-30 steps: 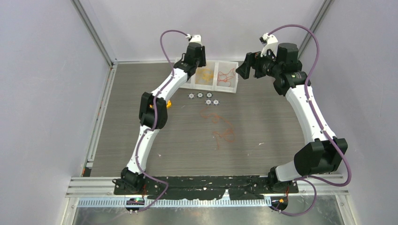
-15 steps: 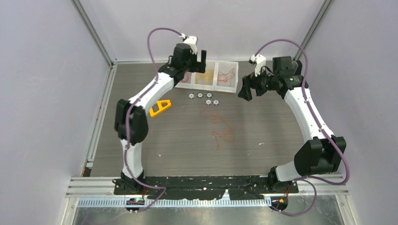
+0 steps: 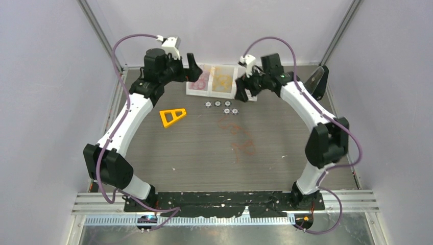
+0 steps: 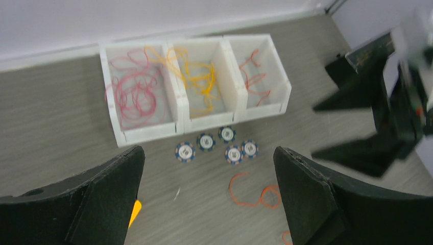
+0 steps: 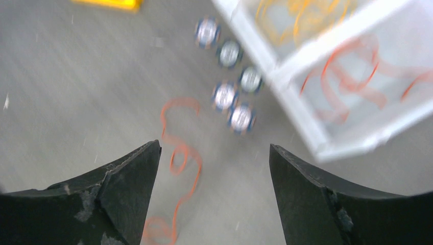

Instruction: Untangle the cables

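A thin orange cable [image 3: 240, 139] lies loose in loops on the table, also in the left wrist view [image 4: 253, 193] and the right wrist view [image 5: 178, 153]. More cables lie in a white three-compartment tray [image 4: 148, 133]: red [image 4: 135, 92], yellow [image 4: 196, 76] and orange [image 4: 255, 76]. My left gripper [image 3: 192, 71] is open and empty, raised at the tray's left end [image 4: 209, 204]. My right gripper [image 3: 241, 91] is open and empty, raised over the tray's right end, hiding that compartment from above. It looks down on the loose cable [image 5: 214, 194].
Several blue-and-white chips [image 3: 220, 106] lie just in front of the tray [image 3: 204, 94]. A yellow triangular frame [image 3: 172, 116] lies to the left of them. Walls enclose the table on three sides.
My left arm has swung left, off the tray, uncovering the yellow frame. My right arm has swung left from beside the tray to over its right end. Both grippers stayed empty.
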### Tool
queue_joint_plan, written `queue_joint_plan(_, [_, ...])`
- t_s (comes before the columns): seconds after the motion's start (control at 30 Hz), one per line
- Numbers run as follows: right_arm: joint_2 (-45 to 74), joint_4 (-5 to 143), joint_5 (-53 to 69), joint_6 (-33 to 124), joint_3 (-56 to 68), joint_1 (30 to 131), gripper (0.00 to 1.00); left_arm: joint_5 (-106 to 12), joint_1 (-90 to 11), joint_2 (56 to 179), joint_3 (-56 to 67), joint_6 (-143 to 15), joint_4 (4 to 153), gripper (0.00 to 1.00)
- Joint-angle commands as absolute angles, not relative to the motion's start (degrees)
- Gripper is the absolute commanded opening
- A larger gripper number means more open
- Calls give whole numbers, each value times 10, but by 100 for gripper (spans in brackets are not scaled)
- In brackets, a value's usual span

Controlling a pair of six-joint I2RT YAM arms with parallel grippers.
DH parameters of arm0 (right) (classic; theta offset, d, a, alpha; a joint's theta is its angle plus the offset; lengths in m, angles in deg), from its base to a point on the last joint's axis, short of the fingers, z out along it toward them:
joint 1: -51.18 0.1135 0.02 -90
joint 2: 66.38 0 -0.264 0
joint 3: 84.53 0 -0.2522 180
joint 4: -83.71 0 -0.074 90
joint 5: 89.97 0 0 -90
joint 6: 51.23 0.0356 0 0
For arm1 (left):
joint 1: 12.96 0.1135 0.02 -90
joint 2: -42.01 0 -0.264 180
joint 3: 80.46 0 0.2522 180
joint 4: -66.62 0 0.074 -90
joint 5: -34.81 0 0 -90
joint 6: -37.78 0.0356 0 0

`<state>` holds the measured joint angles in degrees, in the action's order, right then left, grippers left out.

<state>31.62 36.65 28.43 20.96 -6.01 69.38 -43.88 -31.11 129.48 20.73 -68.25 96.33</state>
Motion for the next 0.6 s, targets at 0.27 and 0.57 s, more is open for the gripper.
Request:
queue_joint_plan(0.27, [687, 470, 158, 222, -533, 743, 80, -371, -239, 1238, 160, -666, 1033, 100])
queue_joint_plan(0.57, [731, 640, 162, 262, -508, 758, 75, -375, -206, 1231, 137, -677, 1032, 100])
